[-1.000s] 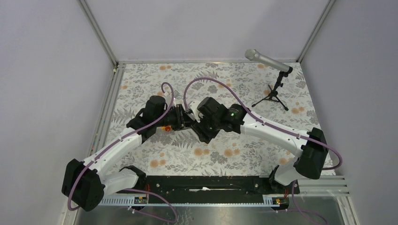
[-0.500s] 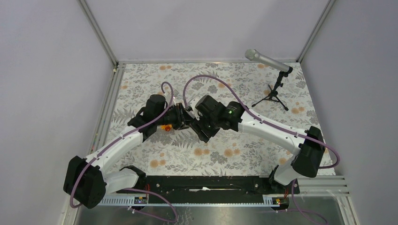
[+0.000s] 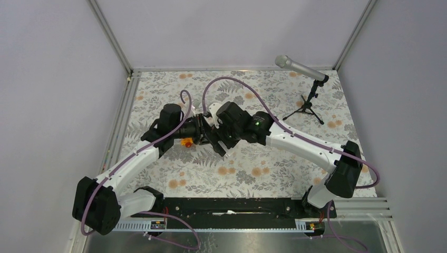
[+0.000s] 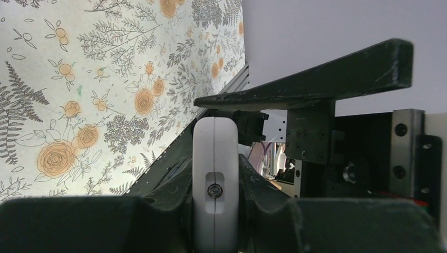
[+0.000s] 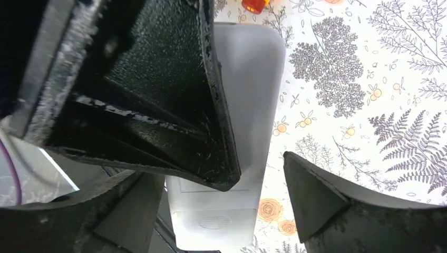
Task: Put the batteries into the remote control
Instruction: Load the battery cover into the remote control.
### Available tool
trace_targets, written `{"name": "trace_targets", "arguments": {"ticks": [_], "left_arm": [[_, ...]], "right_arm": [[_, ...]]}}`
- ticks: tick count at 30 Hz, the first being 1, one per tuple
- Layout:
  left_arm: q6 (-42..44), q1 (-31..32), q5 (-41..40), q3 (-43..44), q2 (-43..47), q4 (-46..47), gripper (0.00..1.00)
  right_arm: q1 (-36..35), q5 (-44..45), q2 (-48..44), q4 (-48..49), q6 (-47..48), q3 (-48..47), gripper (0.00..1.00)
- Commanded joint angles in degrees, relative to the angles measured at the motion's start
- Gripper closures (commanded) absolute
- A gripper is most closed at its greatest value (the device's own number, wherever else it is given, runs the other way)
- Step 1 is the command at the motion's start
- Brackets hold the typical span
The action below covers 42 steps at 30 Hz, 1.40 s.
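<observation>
The remote control point(image 4: 215, 179) is a white handset. It stands edge-on between my left gripper's point(image 4: 215, 174) fingers, which are shut on it. In the right wrist view its plain white back point(image 5: 253, 95) shows, with the ribbed cover end point(image 5: 213, 221) nearest the camera. My right gripper point(image 5: 219, 166) is open around that end, with a gap between the remote and its right finger point(image 5: 316, 200). In the top view the two grippers meet mid-table, left point(image 3: 203, 129) and right point(image 3: 215, 138), and hide the remote. No batteries are in view.
An orange toy car point(image 3: 186, 142) lies on the floral mat just below my left gripper and also shows in the right wrist view point(image 5: 255, 4). A microphone on a small tripod point(image 3: 308, 89) stands at the back right.
Both grippers have risen a little, and the right one has shifted slightly farther back. The right wrist has closed in over the left gripper. The remote stays held in the left gripper.
</observation>
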<state>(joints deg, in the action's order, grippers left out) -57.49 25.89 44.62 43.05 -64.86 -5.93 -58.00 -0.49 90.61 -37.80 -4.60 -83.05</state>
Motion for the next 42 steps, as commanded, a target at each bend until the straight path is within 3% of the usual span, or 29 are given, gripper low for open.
{"name": "trace_targets", "arguments": {"ticks": [1,3,7,15,23,31,38,42], "left_arm": [[-0.2,-2.0,3.5,1.1,1.4,2.6,1.0],[-0.6,-3.2,3.5,0.5,1.5,3.5,1.0],[-3.1,-5.8,3.7,-0.6,2.5,7.2,1.0],[-6.8,-7.0,2.2,-0.5,4.8,9.5,1.0],[-15.7,-8.1,-1.8,-1.9,9.3,14.7,1.0],[-22.9,-8.1,-3.7,-2.7,10.8,19.8,1.0],[-28.8,-8.1,-4.1,-2.6,11.7,23.2,1.0],[-30.4,-8.1,-4.1,-2.4,11.9,23.6,1.0]], "right_arm": [[0.2,0.7,-1.4,2.2,-0.5,-4.0,0.07],[0.3,-1.6,-3.0,2.9,-0.5,-4.0,0.01],[1.3,-2.0,-7.4,5.5,-3.6,-2.1,0.0],[8.5,7.3,-16.6,10.2,-24.3,4.0,0.0],[12.0,-3.9,-25.1,24.1,-46.6,17.9,0.01],[12.0,-11.9,-25.2,36.1,-52.9,22.7,0.0],[12.2,-12.1,-24.6,40.6,-55.0,24.3,0.3],[12.6,-12.5,-25.0,42.9,-55.8,25.3,0.41]]}}
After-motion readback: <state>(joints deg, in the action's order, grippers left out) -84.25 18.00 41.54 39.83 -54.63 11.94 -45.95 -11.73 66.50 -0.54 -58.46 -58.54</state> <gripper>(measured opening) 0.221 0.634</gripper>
